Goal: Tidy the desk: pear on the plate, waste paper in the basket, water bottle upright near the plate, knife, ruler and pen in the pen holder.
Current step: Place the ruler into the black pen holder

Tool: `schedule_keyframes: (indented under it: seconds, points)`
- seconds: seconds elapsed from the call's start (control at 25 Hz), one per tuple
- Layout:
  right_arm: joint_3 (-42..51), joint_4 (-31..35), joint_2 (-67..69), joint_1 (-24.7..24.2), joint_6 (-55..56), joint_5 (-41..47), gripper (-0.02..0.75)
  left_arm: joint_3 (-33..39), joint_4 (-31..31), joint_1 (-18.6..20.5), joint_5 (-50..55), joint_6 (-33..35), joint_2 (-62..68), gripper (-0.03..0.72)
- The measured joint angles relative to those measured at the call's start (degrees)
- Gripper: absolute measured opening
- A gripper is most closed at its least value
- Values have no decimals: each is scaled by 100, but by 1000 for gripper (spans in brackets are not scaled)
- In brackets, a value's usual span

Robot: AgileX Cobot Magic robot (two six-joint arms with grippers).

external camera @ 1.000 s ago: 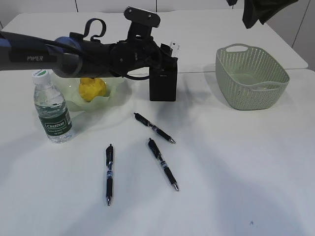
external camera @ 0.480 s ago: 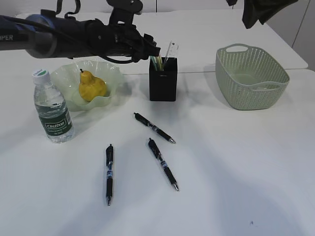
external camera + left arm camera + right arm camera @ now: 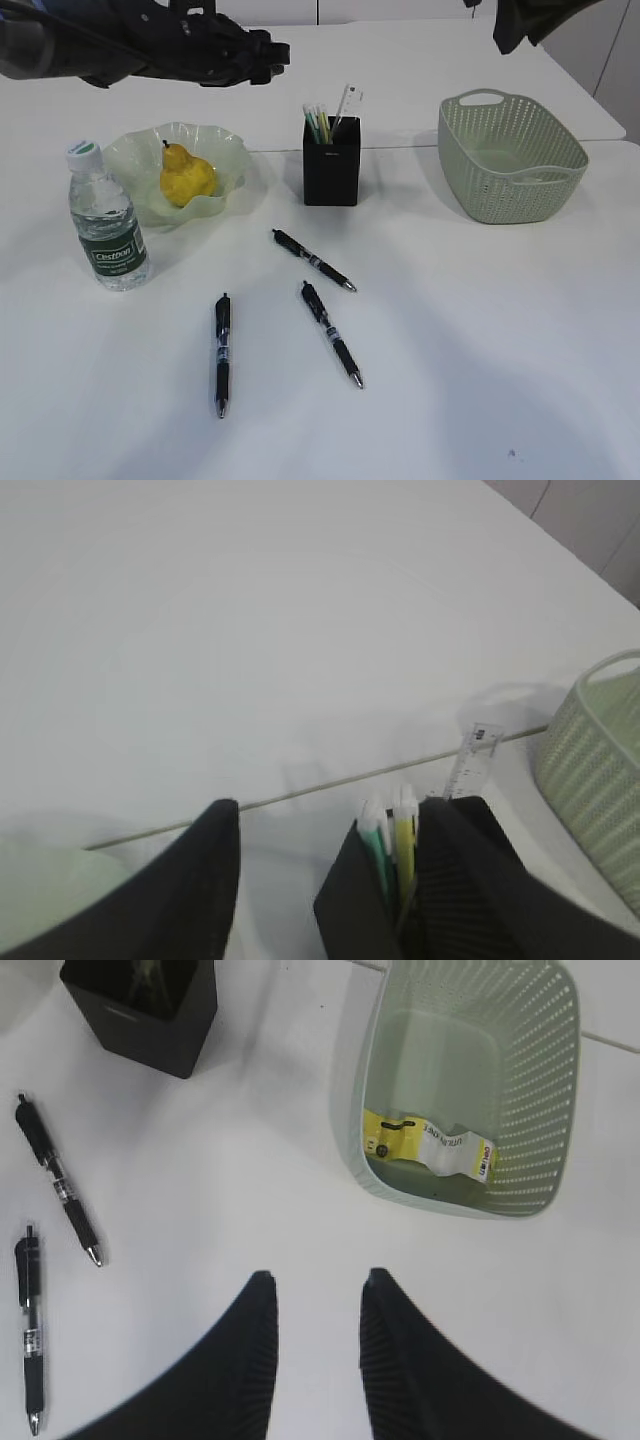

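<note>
Now the left arm is up and clear of the holder

We see the desk [image 3: 480, 330] first, white and broad. Our left arm [image 3: 120, 45] has pulled back to the upper left corner of the exterior view; a second ago it lay low across the plate and holder, hiding the top of the pear. Our left gripper [image 3: 330, 880] hangs above and to the left of the holder with its fingers [image 3: 190, 880] spread and nothing between them. Our right gripper [image 3: 315, 1350] shows its fingers apart over bare desk, grasping nothing.

The basket [image 3: 512, 158] stands at the right, unmoved, and the right wrist view shows the waste paper [image 3: 430, 1147] lying on its floor. The plate [image 3: 215, 150] sits at the left with the pear [image 3: 185, 180] upright in it, now in full view. The bottle [image 3: 106, 220] stands upright just beside the plate. The holder [image 3: 331, 170] is in the middle, with the ruler [image 3: 346, 102] and a few green and yellow sticks poking out of its top.

Three black pens lie loose on the desk as before: one [image 3: 313, 260] nearest the holder, one [image 3: 331, 333] below it, one [image 3: 221, 353] to the left.
</note>
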Motion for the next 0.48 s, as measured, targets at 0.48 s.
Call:
schedule_keyframes:
  seconds: [0.48]
  points:
    - [-367,339,0,0,0,12,244,0,760,149,755,0,-462,401]
